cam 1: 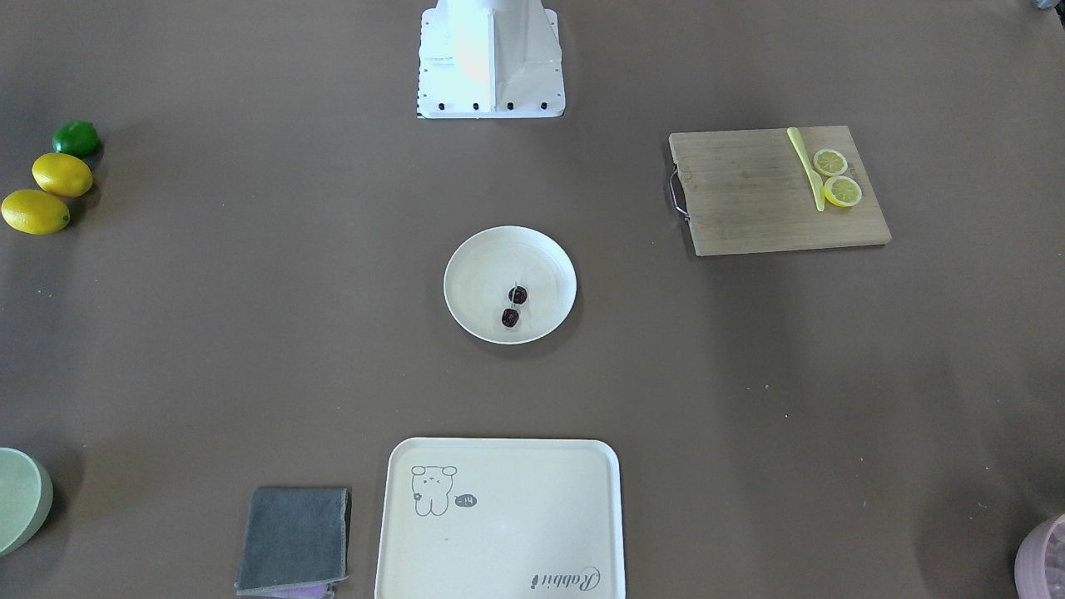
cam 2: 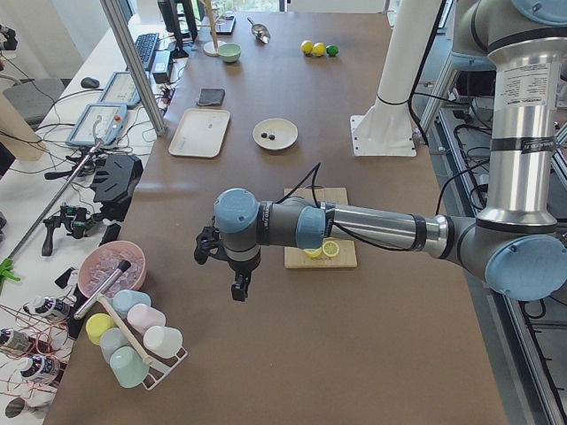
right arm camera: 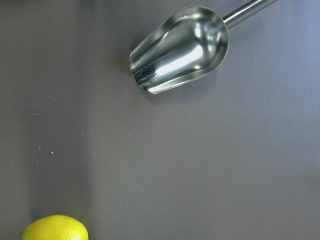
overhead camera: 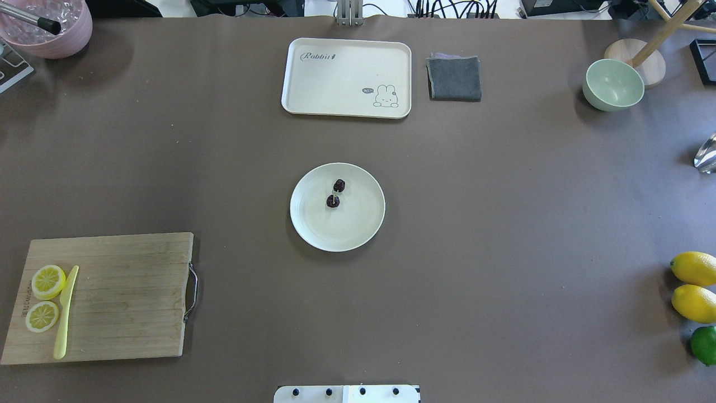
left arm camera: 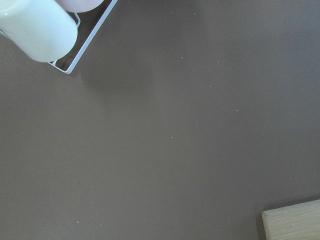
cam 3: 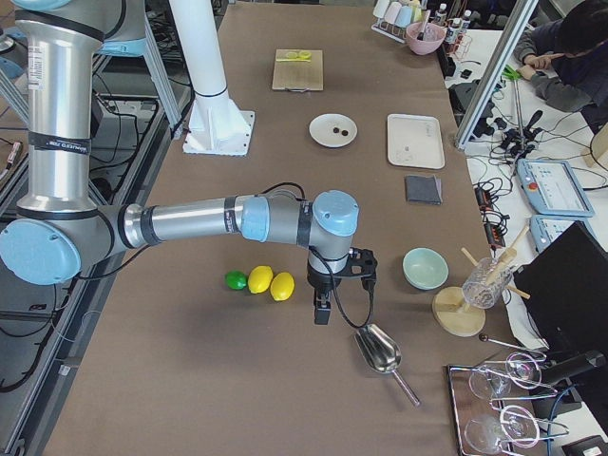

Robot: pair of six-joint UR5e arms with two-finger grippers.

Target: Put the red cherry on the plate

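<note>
The red cherry (cam 1: 514, 306), a pair of tiny dark fruits on thin stems, lies inside the round cream plate (cam 1: 478, 266) at the table's middle, a little toward the tray side. From overhead the red cherry (overhead camera: 335, 193) rests in the plate's (overhead camera: 349, 224) far half. My left gripper (cam 2: 237, 295) hangs above bare table near the cup rack, far from the plate; I cannot tell whether it is open or shut. My right gripper (cam 3: 321, 318) hovers between the lemons and a metal scoop, and its state is equally unclear.
A cream tray (overhead camera: 347, 78) and a grey cloth (overhead camera: 454, 78) lie beyond the plate. A cutting board (overhead camera: 112, 296) carries lemon slices and a yellow knife. Two lemons (overhead camera: 693, 285) and a lime sit at the right edge. A green bowl (overhead camera: 613, 85) and a metal scoop (right arm camera: 180, 50) are nearby.
</note>
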